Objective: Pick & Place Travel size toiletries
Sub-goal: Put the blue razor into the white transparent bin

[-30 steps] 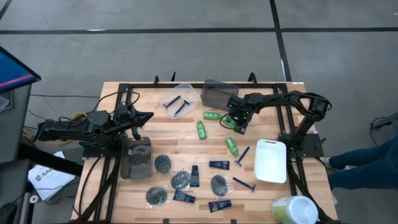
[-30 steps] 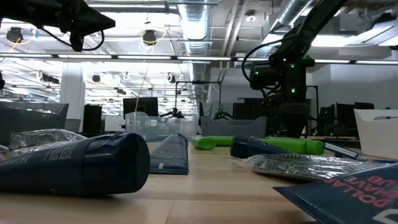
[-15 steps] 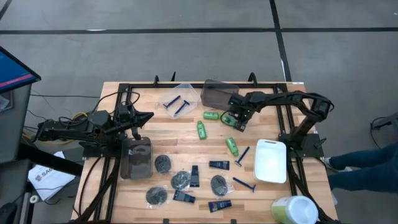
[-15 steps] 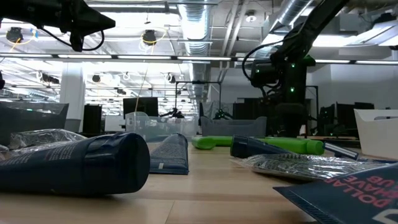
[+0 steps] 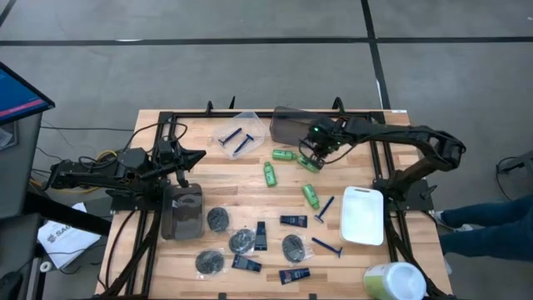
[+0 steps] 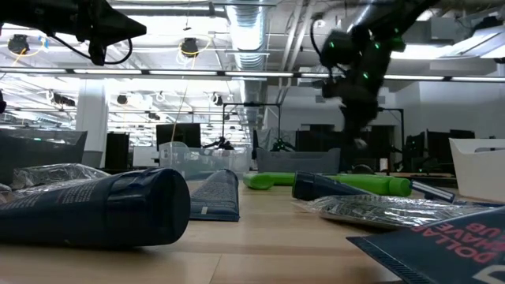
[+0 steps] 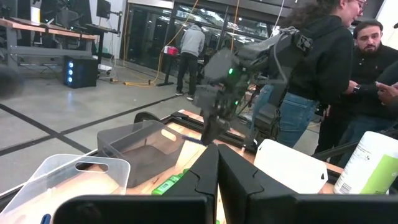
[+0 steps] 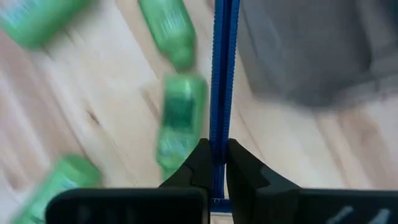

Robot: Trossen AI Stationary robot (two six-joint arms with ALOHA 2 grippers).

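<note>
My right gripper (image 5: pixel 313 155) hangs above the table's far middle, beside the grey bin (image 5: pixel 290 125), shut on a thin blue razor (image 8: pixel 222 74). Green mini bottles (image 5: pixel 270 173) lie on the wood below and around it. Two more razors (image 5: pixel 326 208) lie near the white tray (image 5: pixel 363 218). Dark tubes (image 5: pixel 293 221) and wrapped discs (image 5: pixel 219 219) lie toward the near edge. My left gripper (image 5: pixel 198 156) waits shut at the table's left, pointing level, holding nothing. My right gripper pinches the razor's thin blue handle (image 8: pixel 219 144) between its two fingers (image 8: pixel 241 163). The fingers slant down from above, and the handle sticks out sideways from the fingertips across their line. The razor is lifted clear of the table, above a green bottle (image 8: pixel 179 118).
A clear bin (image 5: pixel 236 132) with two blue razors stands at the far middle-left, and a second grey bin (image 5: pixel 181 210) at the left. A large pale-green-topped tub (image 5: pixel 393 281) stands at the near right corner. People stand beyond the table (image 7: pixel 323 68).
My right gripper has risen from the tabletop and drifted a little toward the far edge and the grey bin. In the low view it now hangs well above the green bottles.
</note>
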